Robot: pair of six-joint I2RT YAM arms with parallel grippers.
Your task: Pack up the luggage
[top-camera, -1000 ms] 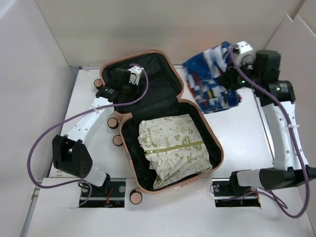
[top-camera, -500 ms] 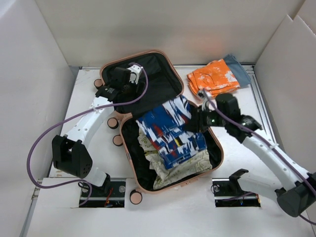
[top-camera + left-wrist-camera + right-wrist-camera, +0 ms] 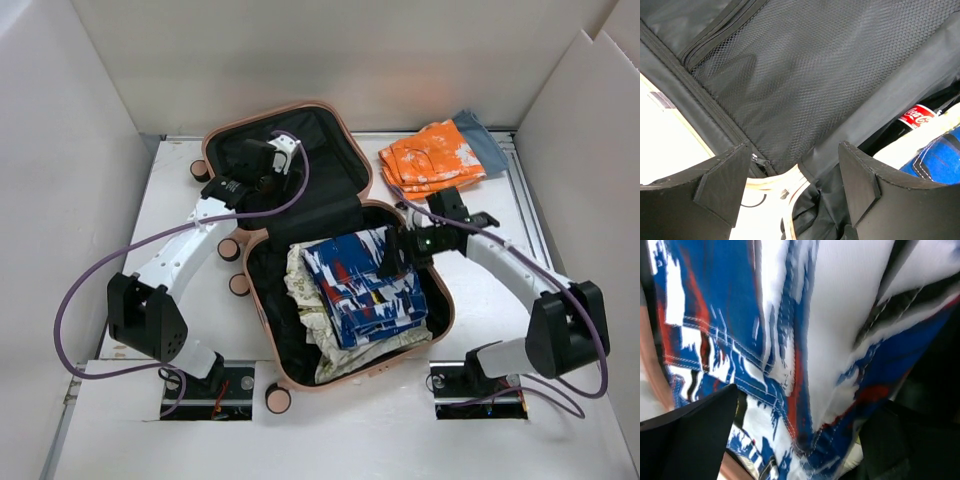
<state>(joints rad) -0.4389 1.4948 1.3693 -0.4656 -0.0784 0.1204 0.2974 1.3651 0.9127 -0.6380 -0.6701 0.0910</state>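
The luggage (image 3: 448, 318) lies open, its lid flat at the back left and its base half nearer me. In the base a blue, white and red garment (image 3: 362, 288) lies on a cream patterned garment (image 3: 300, 290). My right gripper (image 3: 393, 260) stands open at that blue garment's right edge; in the right wrist view the cloth (image 3: 790, 340) fills the space under the spread right gripper (image 3: 800, 440). My left gripper (image 3: 280, 172) hangs open over the lid; its wrist view shows the left gripper (image 3: 795, 185) above the mesh lining (image 3: 805, 85) and pink rim (image 3: 775, 182).
An orange patterned garment (image 3: 432, 158) rests on a grey-blue one (image 3: 485, 140) at the back right of the table. A red Coca-Cola print (image 3: 917, 116) shows inside the base half. White walls close in the left, back and right sides.
My right arm swung the blue garment from the back right down into the luggage's base half, then its jaws opened. The orange garment came into view. The left arm barely moved.
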